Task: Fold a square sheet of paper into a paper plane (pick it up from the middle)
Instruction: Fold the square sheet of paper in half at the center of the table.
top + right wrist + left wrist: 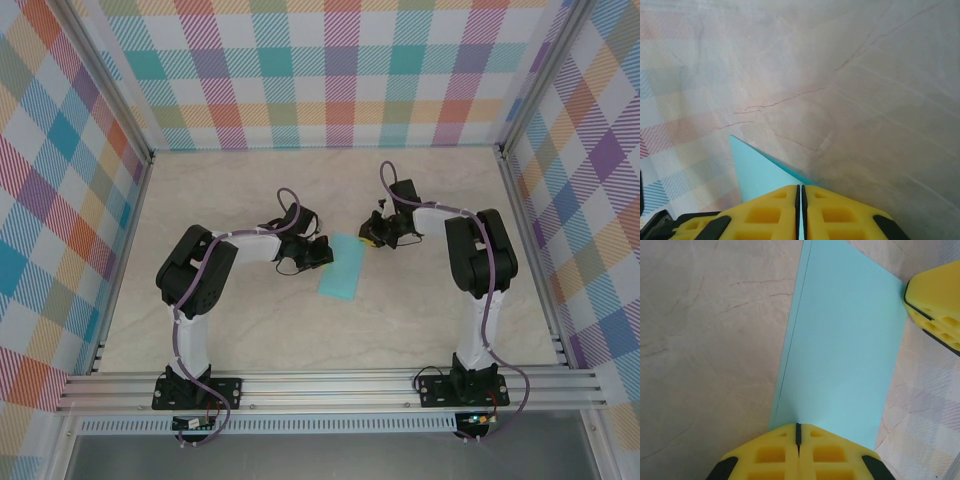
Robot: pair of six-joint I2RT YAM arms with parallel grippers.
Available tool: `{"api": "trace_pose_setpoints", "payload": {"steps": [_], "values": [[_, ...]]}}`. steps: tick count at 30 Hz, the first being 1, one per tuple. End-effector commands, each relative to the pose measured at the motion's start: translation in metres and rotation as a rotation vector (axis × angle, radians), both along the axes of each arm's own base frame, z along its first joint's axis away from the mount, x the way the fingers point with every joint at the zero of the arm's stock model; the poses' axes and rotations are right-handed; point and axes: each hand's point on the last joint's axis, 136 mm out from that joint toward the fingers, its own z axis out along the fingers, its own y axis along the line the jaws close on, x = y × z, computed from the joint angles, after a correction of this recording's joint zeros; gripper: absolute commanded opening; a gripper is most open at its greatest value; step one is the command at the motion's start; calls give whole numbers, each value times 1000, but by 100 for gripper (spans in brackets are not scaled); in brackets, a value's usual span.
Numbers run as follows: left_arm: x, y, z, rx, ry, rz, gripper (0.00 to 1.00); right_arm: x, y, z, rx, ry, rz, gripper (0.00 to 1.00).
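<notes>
I can read nothing from here: no text, label, brand, number or sign. The square sheet of paper (840, 340) running ahead of my left gripper (798, 440) is plain turquoise. The corner of it at the tips of my right gripper (801, 200) is just as bare. The yellow fingers (782, 436) carry no marking that I can make out.
</notes>
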Motion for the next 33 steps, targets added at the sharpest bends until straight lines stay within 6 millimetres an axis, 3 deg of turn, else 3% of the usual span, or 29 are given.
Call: {"api": "trace_pose_setpoints", "payload": {"steps": [1, 14, 16, 24, 33], "values": [[-36, 29, -51, 191, 138, 2, 0, 10, 9, 30, 80, -56, 33, 12], [-36, 29, -51, 193, 138, -3, 0, 4, -10, -23, 5, 64, -32, 12], [-36, 29, -52, 193, 140, -2, 0, 4, -10, -21, 20, 72, -42, 12], [-35, 28, -50, 191, 138, -2, 0, 19, -4, 18, 99, 0, -36, 14], [-35, 28, -51, 191, 139, -2, 0, 12, -11, -17, 45, 75, -57, 13]]}}
